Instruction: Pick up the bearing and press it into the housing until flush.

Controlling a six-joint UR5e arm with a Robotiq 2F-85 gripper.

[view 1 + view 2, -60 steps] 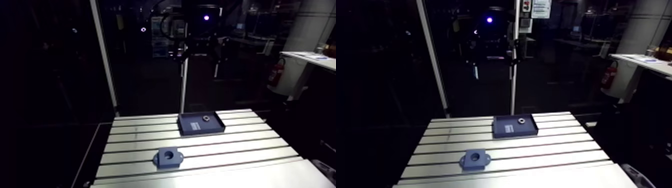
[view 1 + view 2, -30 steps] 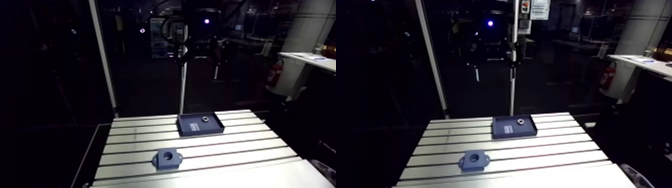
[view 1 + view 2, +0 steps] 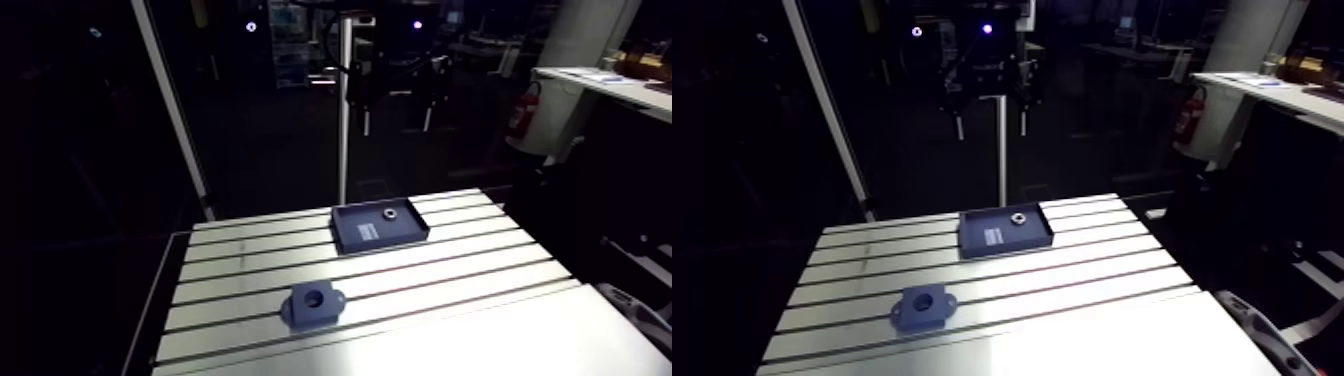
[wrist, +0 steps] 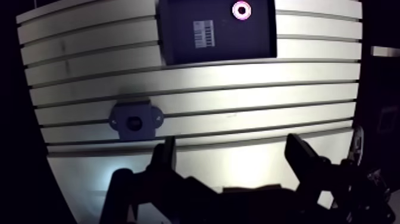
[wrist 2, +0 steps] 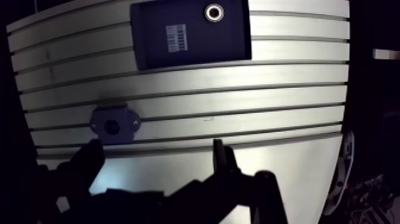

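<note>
One dark-blue shallow tray [image 4: 178, 36] on the slotted aluminium table [image 4: 238, 107] bears one white barcode label [image 4: 203, 31], its print too small to read. One silver ring bearing [image 4: 241, 9] lies in a tray corner. One dark-blue bored housing block [image 4: 136, 121] sits well apart from the tray. The dark hand [image 4: 232, 152], partly cut off, has its fingers spread and grips nothing.

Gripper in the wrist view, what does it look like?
The gripper is black: two flat, blocky fingers on a bulky dark body. In the arm view its fingertips look pale, and a small blue light glows on the wrist above.
</note>
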